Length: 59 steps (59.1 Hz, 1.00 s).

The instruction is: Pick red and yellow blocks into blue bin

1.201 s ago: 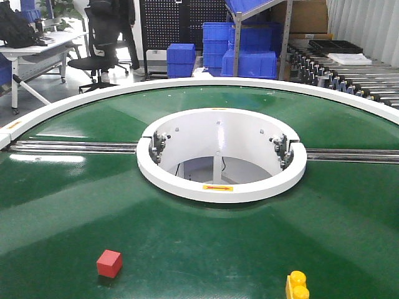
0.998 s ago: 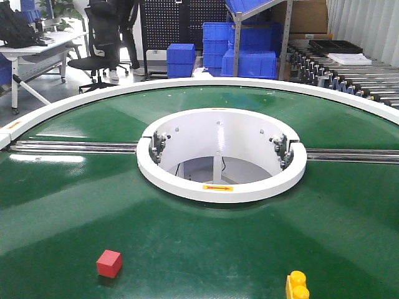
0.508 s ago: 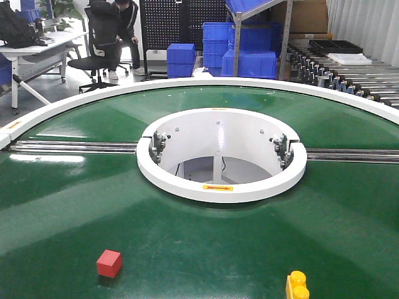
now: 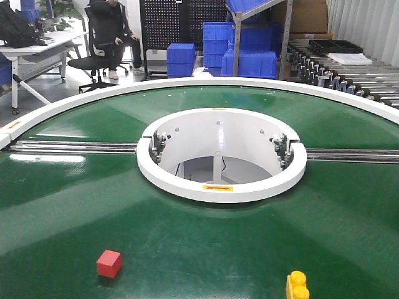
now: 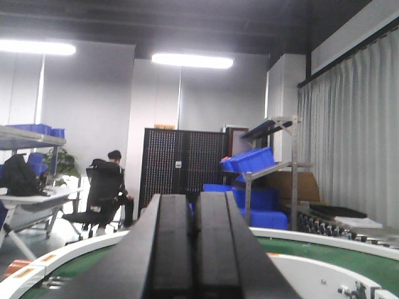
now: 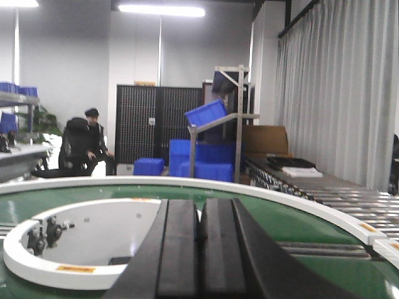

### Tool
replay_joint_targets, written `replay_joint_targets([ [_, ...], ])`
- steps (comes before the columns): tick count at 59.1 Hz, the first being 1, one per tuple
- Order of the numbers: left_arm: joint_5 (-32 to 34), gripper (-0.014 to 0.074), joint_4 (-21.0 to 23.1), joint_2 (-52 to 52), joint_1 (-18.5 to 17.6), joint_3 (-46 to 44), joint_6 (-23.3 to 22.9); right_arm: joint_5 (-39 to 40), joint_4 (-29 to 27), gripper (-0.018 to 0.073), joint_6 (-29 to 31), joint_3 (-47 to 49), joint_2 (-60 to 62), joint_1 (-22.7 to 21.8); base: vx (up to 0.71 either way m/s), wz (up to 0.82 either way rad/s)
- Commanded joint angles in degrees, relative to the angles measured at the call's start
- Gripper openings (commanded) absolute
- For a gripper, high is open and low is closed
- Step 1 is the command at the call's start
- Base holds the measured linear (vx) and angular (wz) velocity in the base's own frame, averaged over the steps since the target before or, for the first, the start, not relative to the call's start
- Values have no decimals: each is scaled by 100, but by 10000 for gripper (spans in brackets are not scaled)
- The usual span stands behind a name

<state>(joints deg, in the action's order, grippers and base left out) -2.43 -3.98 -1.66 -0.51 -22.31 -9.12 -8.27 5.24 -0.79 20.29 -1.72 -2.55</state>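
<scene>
A small red cube (image 4: 110, 263) lies on the green belt at the near left in the front view. A yellow studded brick (image 4: 297, 286) lies at the near right, cut by the bottom edge. Neither shows in the wrist views. The blue bin with a rolled rim is not in view. My left gripper (image 5: 193, 202) is shut and empty, pointing level over the belt. My right gripper (image 6: 201, 208) is also shut and empty, held above the belt toward the white ring. Neither gripper shows in the front view.
A white ring (image 4: 221, 184) surrounds the hole in the middle of the round green conveyor (image 4: 312, 237). Metal rails (image 4: 68, 147) cross the belt. Blue crates (image 4: 249, 62) and a roller conveyor (image 4: 349, 71) stand behind. A person (image 4: 112, 25) sits at the far left.
The blocks and belt have not moved. Only the person at the far left has shifted and now sits in the chair.
</scene>
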Motion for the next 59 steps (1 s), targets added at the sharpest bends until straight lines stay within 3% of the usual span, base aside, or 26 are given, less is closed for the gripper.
replay_joint_targets([
  [1, -489, 1, 6, -529, -50, -696, 11, -463, 54, -10, 209, 678, -481, -18, 0, 0],
  [8, -1569, 1, -20, -1197, -50, -1278, 18, -1454, -8, -10, 222, 1143, -1124, -18, 0, 0],
  [14, -2109, 1, -26, -1687, -50, -1373, 18, -2009, -100, -10, 216, 1221, -1668, -18, 0, 0],
  [28, -3266, 1, -26, -2646, -50, -1353, 18, -2578, -140, -10, 210, 1221, -2576, -18, 0, 0],
  [46, -3328, 1, -22, -2861, -50, -1353, 13, -2834, -158, 15, 207, 1221, -2798, -18, 0, 0],
  [54, -3554, 4, -22, -2872, -50, -1353, 11, -2887, -163, 108, 237, 1221, -2798, -18, 0, 0],
  [59, -3621, 24, -90, -2880, -50, -1353, 11, -2875, -281, 217, 324, 1221, -2798, -13, 0, 0],
])
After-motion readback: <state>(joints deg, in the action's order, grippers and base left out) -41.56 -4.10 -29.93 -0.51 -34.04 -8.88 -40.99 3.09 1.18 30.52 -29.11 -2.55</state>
